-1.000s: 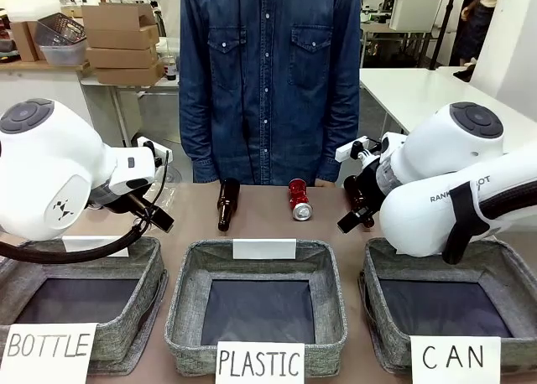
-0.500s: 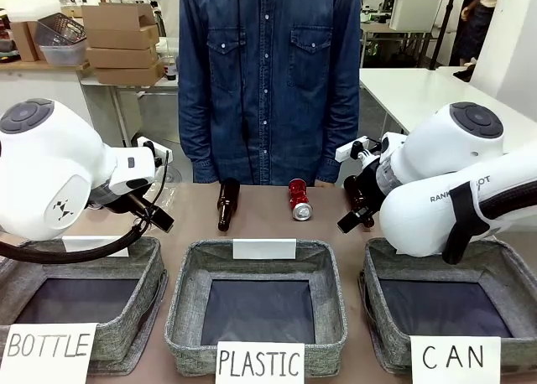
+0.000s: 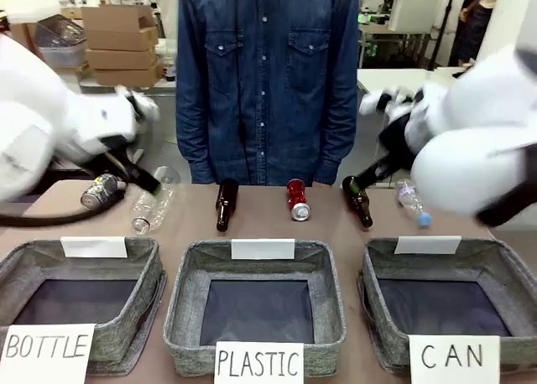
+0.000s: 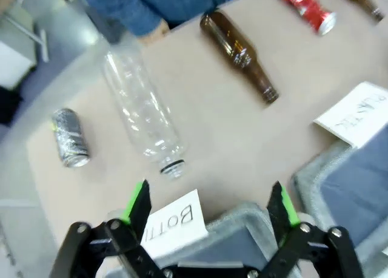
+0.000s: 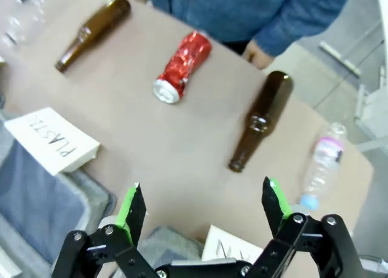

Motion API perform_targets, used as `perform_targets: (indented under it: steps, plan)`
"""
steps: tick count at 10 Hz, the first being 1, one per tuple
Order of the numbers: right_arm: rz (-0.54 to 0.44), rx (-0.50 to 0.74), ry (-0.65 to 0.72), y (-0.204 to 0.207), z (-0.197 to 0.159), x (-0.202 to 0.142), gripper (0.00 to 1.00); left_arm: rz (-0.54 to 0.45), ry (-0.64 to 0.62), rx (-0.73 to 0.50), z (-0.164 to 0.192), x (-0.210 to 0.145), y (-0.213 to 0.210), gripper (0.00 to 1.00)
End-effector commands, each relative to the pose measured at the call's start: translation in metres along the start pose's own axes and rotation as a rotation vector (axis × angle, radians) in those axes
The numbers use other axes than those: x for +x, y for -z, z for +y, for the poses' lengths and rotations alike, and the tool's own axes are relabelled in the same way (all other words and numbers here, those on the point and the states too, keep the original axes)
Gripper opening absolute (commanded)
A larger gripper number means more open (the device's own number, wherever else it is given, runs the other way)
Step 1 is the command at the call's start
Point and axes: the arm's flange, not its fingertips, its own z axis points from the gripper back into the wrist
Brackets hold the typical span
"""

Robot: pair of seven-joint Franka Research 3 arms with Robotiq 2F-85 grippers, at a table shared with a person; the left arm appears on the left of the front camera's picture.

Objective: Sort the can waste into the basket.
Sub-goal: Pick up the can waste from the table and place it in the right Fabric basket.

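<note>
Front view shows the red can (image 3: 296, 199) and silver can (image 3: 99, 191) lying on the table (image 3: 260, 222) (2 cans, well apart); left gripper (image 4: 210, 200) and right gripper (image 5: 203, 198) gape wide.

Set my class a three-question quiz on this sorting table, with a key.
1. True or false: the red can lies between two brown bottles.
2. How many cans are in the CAN basket?
3. What lies nearest the silver-grey can? A, a clear plastic bottle; B, the red can; C, the CAN basket.
Key: 1 true; 2 zero; 3 A.
</note>
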Motion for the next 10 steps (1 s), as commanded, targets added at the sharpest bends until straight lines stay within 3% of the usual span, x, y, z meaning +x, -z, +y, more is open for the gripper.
perform_targets:
  steps: [1,2,3,4,5,7,8,9,10]
  plan:
    - [0.019,0.059,0.02,-0.085,0.004,-0.056,1.0,-0.1,0.066,-0.026,-0.013,-0.052,-0.082,1.0]
    - [-0.001,0.006,0.098,-0.09,0.013,-0.063,1.0,-0.077,0.094,0.07,-0.026,-0.057,-0.07,1.0]
    - [-0.007,0.015,0.02,-0.045,-0.007,0.0,1.0,-0.063,0.029,0.003,-0.003,0.006,-0.053,1.0]
    - [-0.009,0.018,0.044,-0.082,-0.009,-0.003,1.0,-0.063,0.029,0.003,-0.003,0.006,-0.053,1.0]
    - [0.07,0.046,-0.01,-0.063,-0.001,0.0,1.0,-0.099,0.063,0.028,-0.009,0.005,-0.096,1.0]
    - [0.084,0.273,0.138,-0.075,-0.037,-0.024,1.0,0.1,0.022,-0.333,0.025,-0.005,-0.097,1.0]
    - [0.088,0.496,0.301,-0.088,-0.07,-0.049,1.0,0.171,-0.062,-0.6,0.062,-0.024,-0.102,1.0]
    - [0.099,0.648,0.516,-0.094,-0.098,-0.069,1.0,0.201,-0.207,-0.737,0.096,-0.042,-0.101,1.0]
    - [0.106,0.75,0.684,-0.1,-0.122,-0.088,1.0,0.17,-0.324,-0.854,0.125,-0.064,-0.096,1.0]
